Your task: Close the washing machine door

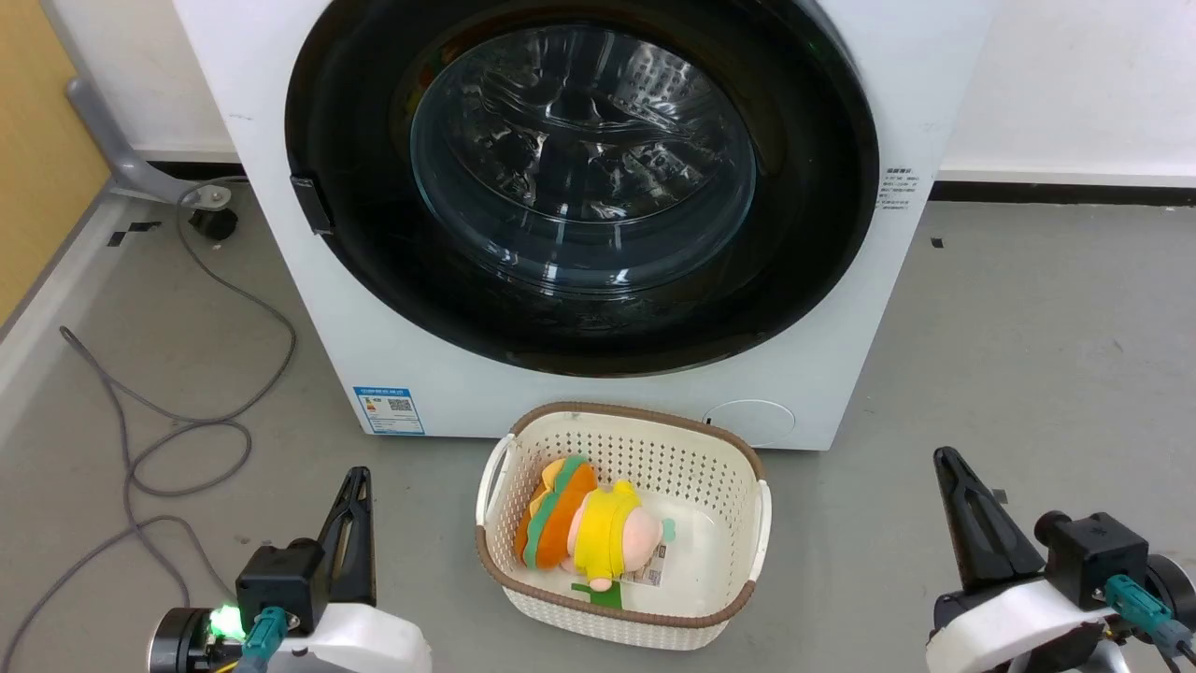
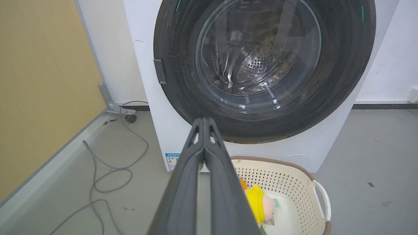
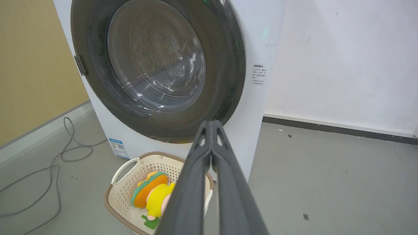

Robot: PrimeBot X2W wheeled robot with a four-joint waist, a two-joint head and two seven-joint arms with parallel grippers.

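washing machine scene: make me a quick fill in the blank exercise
The round glossy black washing machine door is ____ on the white boxy washing machine. The cream perforated plastic basket holding a yellow and orange plush toy stands in ____ of it. The left gripper and right gripper have jaws ____, empty.
Missing: closed; front; shut.

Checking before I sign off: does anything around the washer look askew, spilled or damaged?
Nothing stands out. The washing machine door looks flush against the washing machine, the basket stands upright with a plush toy inside, and a grey cable lies looped on the floor at left.
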